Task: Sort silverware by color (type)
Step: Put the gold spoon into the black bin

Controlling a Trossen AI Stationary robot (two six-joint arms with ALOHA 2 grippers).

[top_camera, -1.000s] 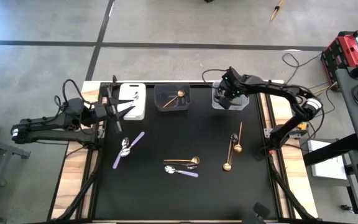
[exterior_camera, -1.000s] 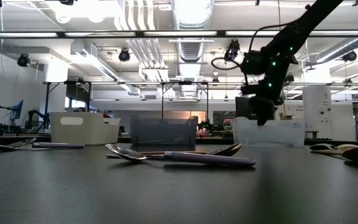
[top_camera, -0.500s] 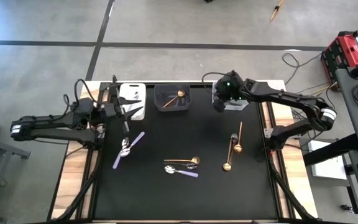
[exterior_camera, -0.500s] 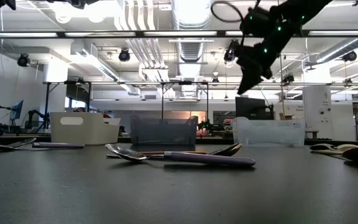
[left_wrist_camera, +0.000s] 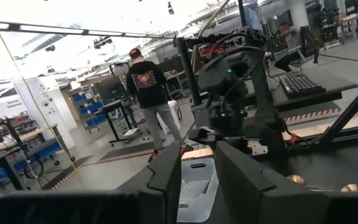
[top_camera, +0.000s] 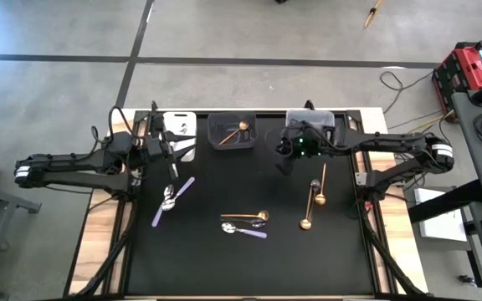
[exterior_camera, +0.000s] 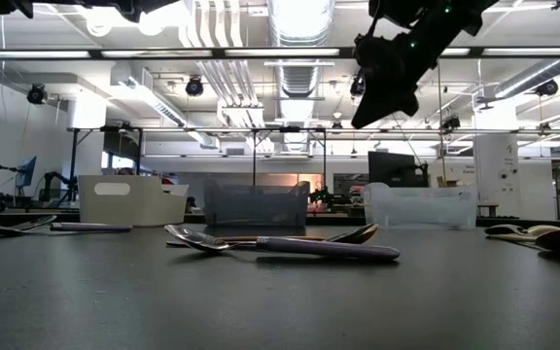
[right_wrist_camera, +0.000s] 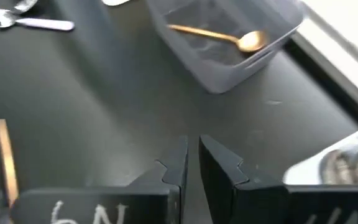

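Silverware lies scattered on the black mat: a lilac-handled spoon point(top_camera: 175, 199) at the left, a gold spoon point(top_camera: 246, 216) and a lilac-handled one point(top_camera: 246, 229) in the middle, and gold utensils point(top_camera: 316, 194) at the right. The dark bin point(top_camera: 232, 142) holds a gold spoon point(right_wrist_camera: 216, 34). My right gripper point(top_camera: 284, 160) hangs high over the mat point(exterior_camera: 363, 115), left of the clear bin point(top_camera: 310, 124), slanting down, its fingers point(right_wrist_camera: 191, 165) nearly together with nothing between them. My left gripper point(top_camera: 171, 159) hovers level by the white bin point(top_camera: 179, 135), fingers point(left_wrist_camera: 199, 171) apart and empty.
The three bins stand in a row along the mat's far edge. Bare mat lies between the spoon groups. The right arm point(left_wrist_camera: 229, 93) faces the left wrist camera. A person point(left_wrist_camera: 146, 93) stands in the room beyond. Wooden table strips point(top_camera: 99, 242) flank the mat.
My right gripper has risen from over the clear bin and swung toward the table's left and near side, out over the mat, tipping flatter as it went. My left gripper has shifted a little toward the table's right, beside the white bin. The silverware has stayed put.
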